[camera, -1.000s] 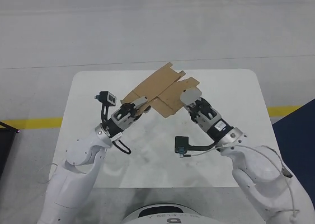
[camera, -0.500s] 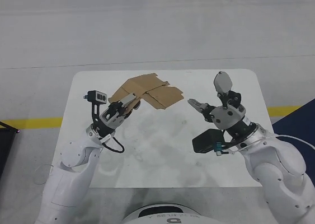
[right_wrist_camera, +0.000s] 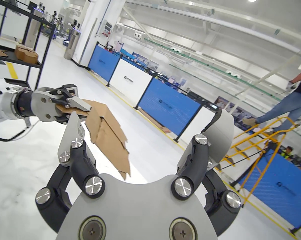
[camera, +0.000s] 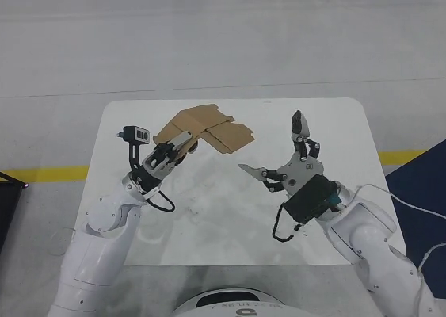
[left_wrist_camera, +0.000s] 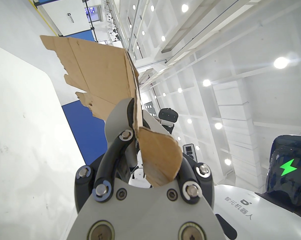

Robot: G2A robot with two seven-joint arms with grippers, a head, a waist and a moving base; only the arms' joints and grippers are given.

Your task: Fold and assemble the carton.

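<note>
In the top view, a partly folded brown cardboard carton is held above the white desk, toward its 12 o'clock edge. The carton is clamped at its 8 o'clock corner by the left claw. The right claw is spread wide at the carton's 4 o'clock, apart from it.

In the left wrist view, the carton's edge is seen pinched between the claw's grey fingers.

In the right wrist view, the wide-set claw is seen holding nothing, and the carton hangs beyond it in the other claw.
</note>
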